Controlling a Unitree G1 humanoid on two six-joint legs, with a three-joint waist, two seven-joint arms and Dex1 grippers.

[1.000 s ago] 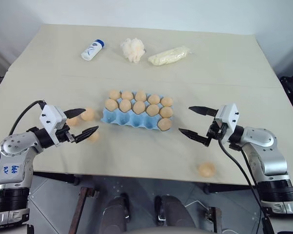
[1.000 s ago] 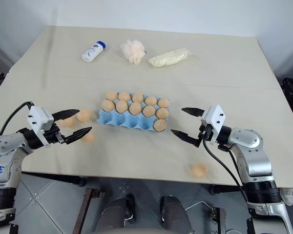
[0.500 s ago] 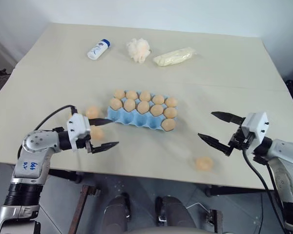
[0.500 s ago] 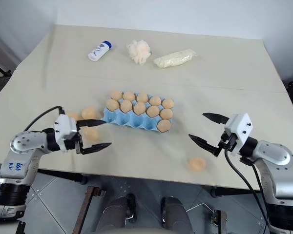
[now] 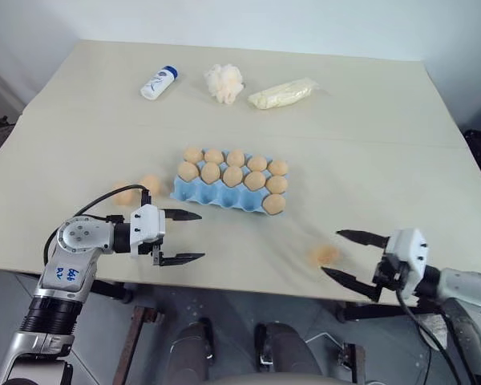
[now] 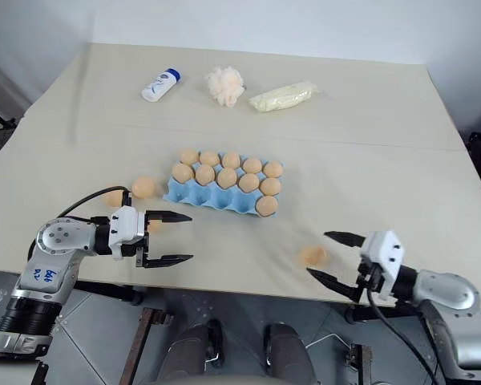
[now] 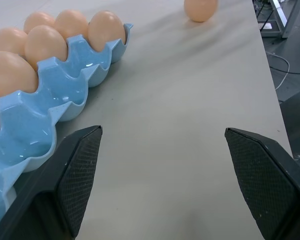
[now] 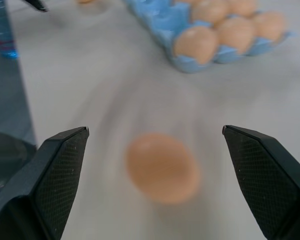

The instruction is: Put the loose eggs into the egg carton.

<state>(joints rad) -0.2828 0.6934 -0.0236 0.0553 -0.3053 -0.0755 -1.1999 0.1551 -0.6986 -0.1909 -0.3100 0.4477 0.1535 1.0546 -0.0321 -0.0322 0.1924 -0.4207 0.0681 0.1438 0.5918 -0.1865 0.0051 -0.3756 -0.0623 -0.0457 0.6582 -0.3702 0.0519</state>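
Note:
The light blue egg carton (image 5: 216, 195) lies mid-table, its back rows holding several eggs and its front row bare but for one at the right end. Three loose eggs (image 5: 150, 184) (image 5: 123, 195) rest just left of it. My left gripper (image 5: 200, 236) is open near the table's front edge and points right, along the carton's front side (image 7: 65, 75). A fourth loose egg (image 5: 325, 255) lies near the front edge on the right. My right gripper (image 5: 332, 252) is open, and this egg (image 8: 162, 167) sits just ahead of its fingertips, untouched.
Along the far side of the table (image 5: 369, 160) lie a white bottle with a blue cap (image 5: 159, 83), a fluffy cream puff ball (image 5: 224, 82) and a pale yellow packet (image 5: 281, 93). The table's front edge runs close under both grippers.
The view has barely shifted. My right gripper pulled back and down to the front edge, behind the right-hand loose egg. My left gripper swung right, past the loose eggs, to point along the carton's front.

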